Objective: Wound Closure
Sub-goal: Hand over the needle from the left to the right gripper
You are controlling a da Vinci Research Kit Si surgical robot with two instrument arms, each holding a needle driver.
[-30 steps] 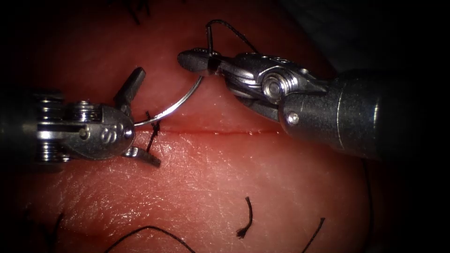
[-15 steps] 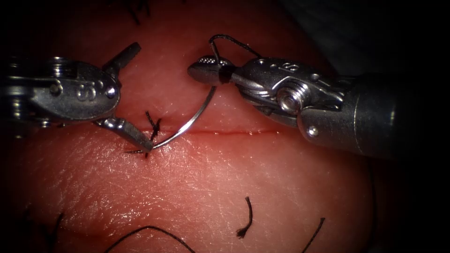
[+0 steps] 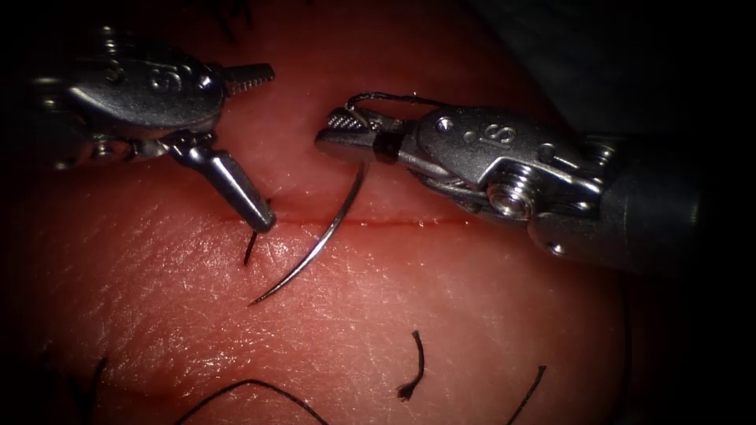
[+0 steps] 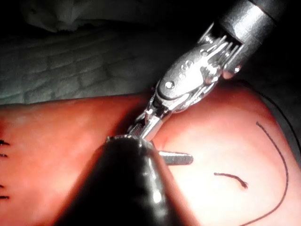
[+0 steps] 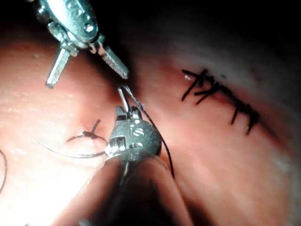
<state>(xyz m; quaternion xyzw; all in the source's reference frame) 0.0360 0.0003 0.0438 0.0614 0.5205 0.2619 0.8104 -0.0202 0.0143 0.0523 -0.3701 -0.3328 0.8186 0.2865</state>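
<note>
My right tool is shut on the curved needle close to its thread end. The needle hangs free of the tissue. It crosses the cut, and its tip points down-left over the near side. Black thread loops from the needle's end over the right tool. My left tool is open and holds nothing; its lower jaw reaches down beside a tied stitch at the cut's left end. In the right wrist view the right tool holds the needle, with the open left tool beyond it.
Cut ends of thread lie on the near tissue, with a longer strand at the front edge. A row of earlier stitches runs along a separate line on the far side of the cut. Loose thread lies beside the left tool's finger.
The right tool rolled and swung the needle's tip down across the cut to the near side. The left tool, open throughout, rose away from the needle tip.
</note>
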